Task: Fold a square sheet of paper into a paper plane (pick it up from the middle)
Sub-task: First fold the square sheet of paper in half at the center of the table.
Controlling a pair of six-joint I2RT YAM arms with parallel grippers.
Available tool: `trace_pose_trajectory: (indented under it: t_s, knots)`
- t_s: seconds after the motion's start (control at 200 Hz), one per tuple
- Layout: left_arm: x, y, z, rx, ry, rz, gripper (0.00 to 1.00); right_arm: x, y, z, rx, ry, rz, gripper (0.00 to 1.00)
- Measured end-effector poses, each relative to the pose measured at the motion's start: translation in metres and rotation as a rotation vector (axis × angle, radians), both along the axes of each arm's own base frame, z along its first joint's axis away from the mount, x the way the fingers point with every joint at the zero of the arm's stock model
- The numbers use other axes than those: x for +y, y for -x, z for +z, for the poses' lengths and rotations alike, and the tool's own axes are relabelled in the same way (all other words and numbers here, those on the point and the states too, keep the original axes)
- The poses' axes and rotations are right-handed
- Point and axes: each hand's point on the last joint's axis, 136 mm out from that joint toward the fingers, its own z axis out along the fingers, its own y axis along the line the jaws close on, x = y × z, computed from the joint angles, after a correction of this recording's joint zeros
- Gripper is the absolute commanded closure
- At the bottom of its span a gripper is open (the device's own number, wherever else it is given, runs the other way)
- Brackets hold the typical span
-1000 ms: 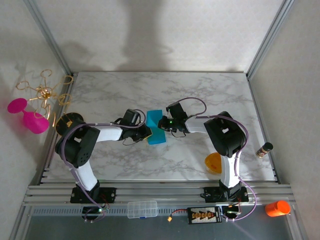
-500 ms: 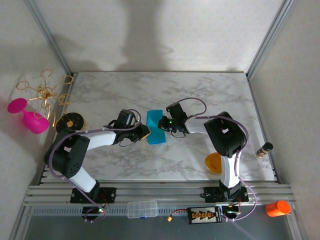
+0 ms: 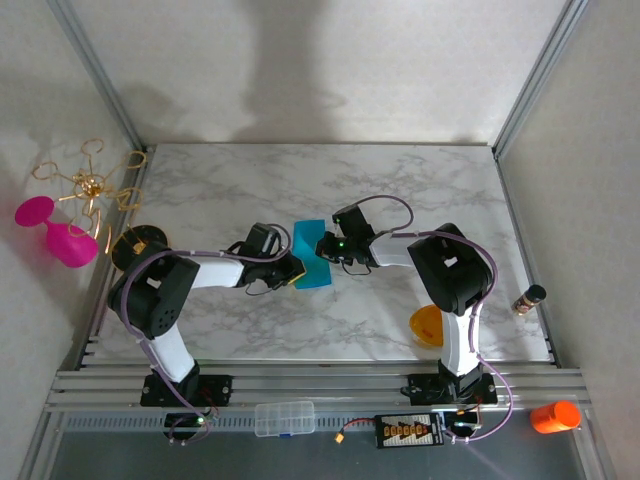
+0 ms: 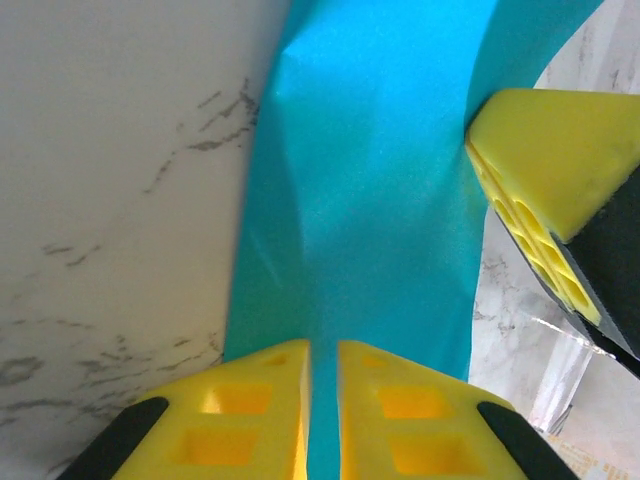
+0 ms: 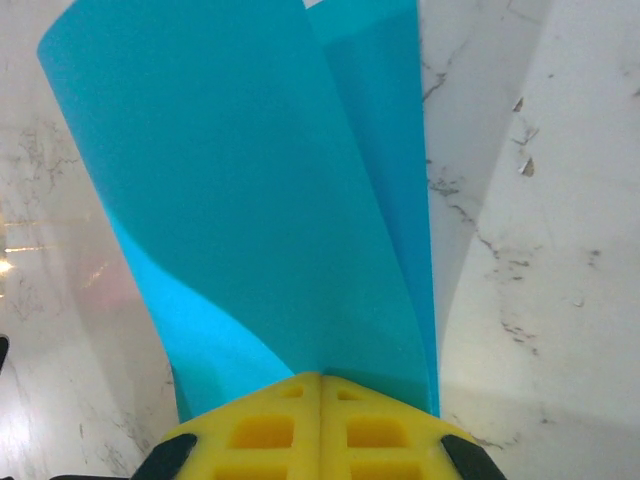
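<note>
bowl: orange bowl point(image 3: 427, 325) sits near the right arm's base, well apart from the work.
left gripper: left gripper point(image 4: 322, 360) has its jaws nearly together, moving over the sheet's near-left edge without holding it.
right gripper: right gripper point(image 5: 320, 385) has its jaws pressed together on the opposite edge, both layers running out from the pads.
sheet: teal sheet point(image 3: 312, 255) is mid-table point(image 3: 400, 180), between the two grippers. It is bowed and doubled over loosely, with no sharp crease visible.
step: judged an early fold, halves already brought together; no dart shape yet.
next: likely needs the edges lined up and the sheet laid flat. One gripper would then keep it pinned while the other presses the crease.
risk: thin paper may buckle or slip askew.
</note>
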Motion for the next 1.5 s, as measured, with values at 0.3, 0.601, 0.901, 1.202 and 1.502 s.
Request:
trace_pose_trajectory:
  t_s: [0.3, 0.601, 0.901, 1.202, 1.502]
  knots:
    - [0.016, 0.023, 0.001, 0.006, -0.047, -0.014, 0.82, 0.0, 0.0, 0.0, 0.001, 0.003, 0.0, 1.0]
    - [0.006, 0.006, 0.021, -0.019, -0.038, -0.021, 0.83, 0.001, -0.003, 0.0, -0.002, 0.007, 0.0, 1.0]
    - [0.0, 0.009, 0.002, 0.027, -0.062, -0.042, 0.83, 0.002, -0.003, 0.0, 0.0, 0.009, 0.0, 1.0]
    - [0.003, 0.027, 0.0, 0.004, -0.098, -0.109, 0.83, 0.001, -0.003, 0.0, 0.005, 0.015, 0.002, 1.0]
    - [0.009, 0.052, 0.005, 0.027, -0.174, -0.208, 0.83, 0.001, -0.004, 0.0, 0.005, 0.019, 0.004, 1.0]
